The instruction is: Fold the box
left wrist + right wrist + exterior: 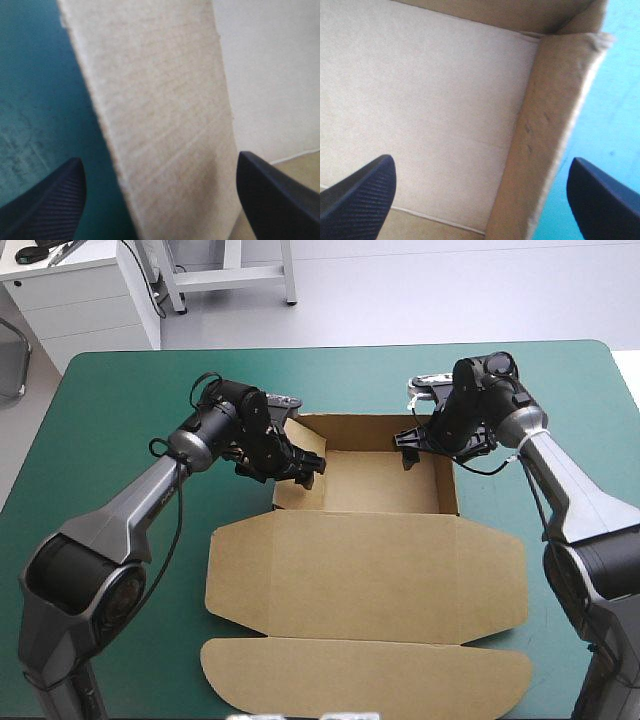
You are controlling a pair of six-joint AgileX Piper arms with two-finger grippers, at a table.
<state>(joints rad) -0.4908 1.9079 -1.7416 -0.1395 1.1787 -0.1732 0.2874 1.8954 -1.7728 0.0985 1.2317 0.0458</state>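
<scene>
The box [380, 485] sits on the counter [120, 390] as an open tray, lid [366, 575] flat nearside, while the left tool [310, 472] straddles its left wall [165, 125] and the right tool [408, 450] its right wall [545, 125], both spread wide, seemingly to steady the walls upright.
</scene>
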